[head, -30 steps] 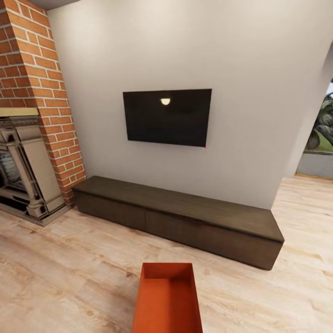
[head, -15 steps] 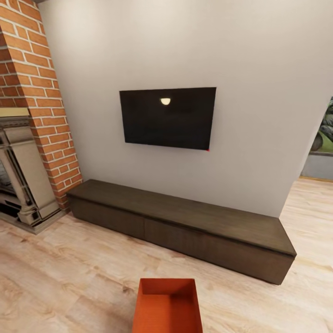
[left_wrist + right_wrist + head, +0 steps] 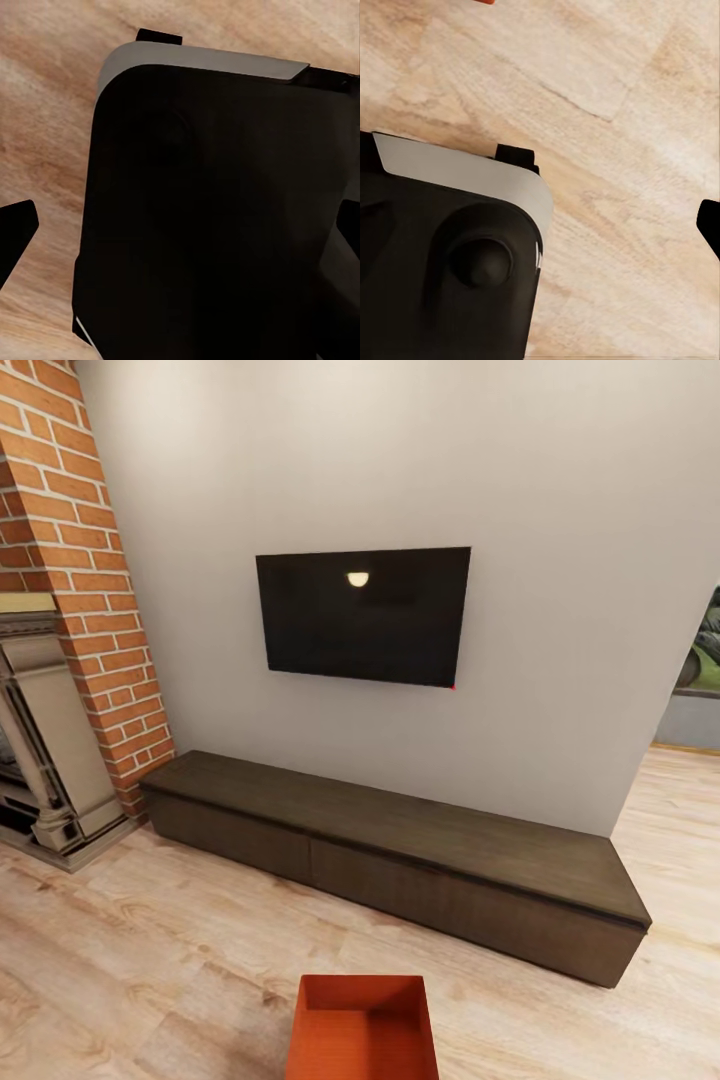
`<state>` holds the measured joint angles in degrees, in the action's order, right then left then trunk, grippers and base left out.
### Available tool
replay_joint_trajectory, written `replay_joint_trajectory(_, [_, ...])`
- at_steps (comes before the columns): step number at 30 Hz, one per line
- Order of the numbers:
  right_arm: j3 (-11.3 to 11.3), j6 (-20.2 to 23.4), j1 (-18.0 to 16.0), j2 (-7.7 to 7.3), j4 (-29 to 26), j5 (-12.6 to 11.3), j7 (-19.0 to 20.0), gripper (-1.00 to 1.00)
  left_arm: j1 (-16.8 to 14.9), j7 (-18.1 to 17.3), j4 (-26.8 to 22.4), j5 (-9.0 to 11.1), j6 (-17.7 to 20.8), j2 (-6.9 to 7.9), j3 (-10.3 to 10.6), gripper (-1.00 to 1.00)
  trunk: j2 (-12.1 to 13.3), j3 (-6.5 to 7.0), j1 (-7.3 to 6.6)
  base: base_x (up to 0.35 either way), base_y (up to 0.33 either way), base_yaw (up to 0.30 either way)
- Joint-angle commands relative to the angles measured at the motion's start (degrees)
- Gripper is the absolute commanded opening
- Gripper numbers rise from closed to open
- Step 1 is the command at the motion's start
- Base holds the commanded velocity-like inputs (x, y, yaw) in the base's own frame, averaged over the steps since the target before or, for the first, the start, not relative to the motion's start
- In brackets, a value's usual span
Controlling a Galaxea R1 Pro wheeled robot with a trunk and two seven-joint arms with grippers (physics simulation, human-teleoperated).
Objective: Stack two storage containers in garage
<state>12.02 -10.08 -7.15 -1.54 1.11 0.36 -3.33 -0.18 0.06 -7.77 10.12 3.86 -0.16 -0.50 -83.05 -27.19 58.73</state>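
Facing a low dark cabinet (image 3: 400,850) beneath a wall TV (image 3: 362,615), one storage container (image 3: 362,1028) sits close; end effector states unreadable.

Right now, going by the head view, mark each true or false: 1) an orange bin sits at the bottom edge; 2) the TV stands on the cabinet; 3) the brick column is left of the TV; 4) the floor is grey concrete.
1) True: the open-topped bin is cut off by the bottom edge.
2) False: the TV hangs on the wall, above the cabinet and apart from it.
3) True: the brick column is at the left.
4) False: the floor is light wood planks.
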Motion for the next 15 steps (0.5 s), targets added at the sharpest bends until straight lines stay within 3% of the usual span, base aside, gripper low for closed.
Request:
replay_joint_trajectory(1, [0.37, -0.20, -0.06, 0.02, 0.12, 0.05, -0.14, 1.00, 0.00, 0.01, -0.15, 0.47, 0.35, -0.01, -0.03, 1.00, -0.03, -0.06, 0.00, 0.001, 0.000, 0.000])
replay_joint_trajectory(15, [0.22, -0.12, -0.06, -0.05, 0.12, -0.04, 0.59, 1.00, 0.00, 0.03, -0.17, 0.60, 0.35, -0.18, -0.20, 1.00, -0.03, -1.05, 0.00, 0.000, 0.000, 0.000])
